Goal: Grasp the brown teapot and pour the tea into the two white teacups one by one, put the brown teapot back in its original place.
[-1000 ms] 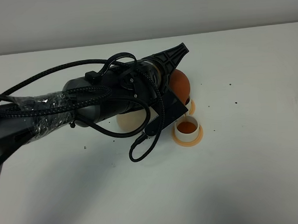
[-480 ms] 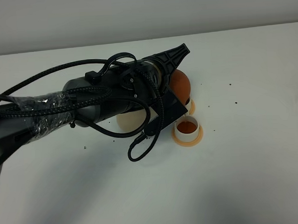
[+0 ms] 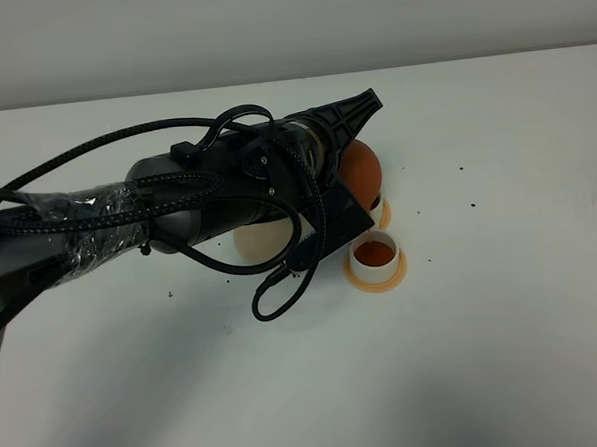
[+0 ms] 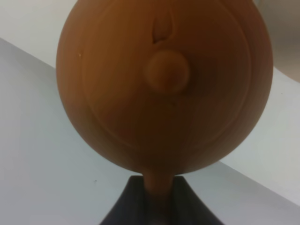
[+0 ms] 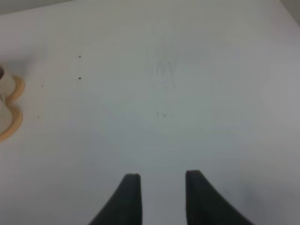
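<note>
My left gripper (image 3: 358,110) reaches across the middle of the table and is shut on the loop handle of the brown teapot (image 3: 360,170), which it holds tilted above the cups. In the left wrist view the teapot (image 4: 164,84) fills the frame, lid knob facing the camera, its handle pinched in the gripper (image 4: 157,206). One white teacup (image 3: 377,251) holds reddish tea on an orange coaster. The second teacup (image 3: 381,212) is mostly hidden behind the teapot. The cream saucer (image 3: 258,244) shows partly under the arm. My right gripper (image 5: 161,197) is open and empty over bare table.
The left arm with its black cables (image 3: 177,205) covers the table's left and middle. A cable loop (image 3: 277,295) hangs close to the table. Both cups on their orange coasters (image 5: 11,119) show at the edge of the right wrist view.
The hanging cable loop has drifted slightly left. A bit more of the far cup's white rim shows beside the teapot. The right gripper has no earlier frame.
</note>
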### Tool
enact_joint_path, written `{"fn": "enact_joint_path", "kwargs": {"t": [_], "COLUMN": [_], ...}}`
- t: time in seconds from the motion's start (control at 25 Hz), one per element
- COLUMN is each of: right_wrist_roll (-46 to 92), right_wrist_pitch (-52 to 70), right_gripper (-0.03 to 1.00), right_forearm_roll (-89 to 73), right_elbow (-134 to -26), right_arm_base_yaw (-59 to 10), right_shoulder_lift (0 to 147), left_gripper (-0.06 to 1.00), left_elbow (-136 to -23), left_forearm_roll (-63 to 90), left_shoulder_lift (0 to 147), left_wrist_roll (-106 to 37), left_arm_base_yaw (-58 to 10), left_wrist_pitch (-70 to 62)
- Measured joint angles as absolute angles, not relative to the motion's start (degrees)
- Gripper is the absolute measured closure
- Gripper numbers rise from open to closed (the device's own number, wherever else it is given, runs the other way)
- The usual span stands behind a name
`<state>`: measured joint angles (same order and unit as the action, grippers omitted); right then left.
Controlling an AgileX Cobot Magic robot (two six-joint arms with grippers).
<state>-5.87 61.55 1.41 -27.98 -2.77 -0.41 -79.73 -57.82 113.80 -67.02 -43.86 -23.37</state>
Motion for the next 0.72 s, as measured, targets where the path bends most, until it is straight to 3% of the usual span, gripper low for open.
{"fn": "enact_joint_path", "kwargs": {"t": [0.72], "right_wrist_roll": [-5.87], "right_wrist_pitch": [61.55], "right_gripper": [0.72], "right_forearm_roll": [1.41], "right_elbow": [-27.98], "right_arm_base_yaw": [-2.77], "right_shoulder_lift": [-0.41], "left_gripper": [0.82], "left_elbow": [-79.73], "left_forearm_roll": [-58.18], "left_shoulder_lift": [113.8], "left_wrist_roll": [-69.82], "left_arm_base_yaw": [-43.86], "left_wrist_pitch": [-22.11]}}
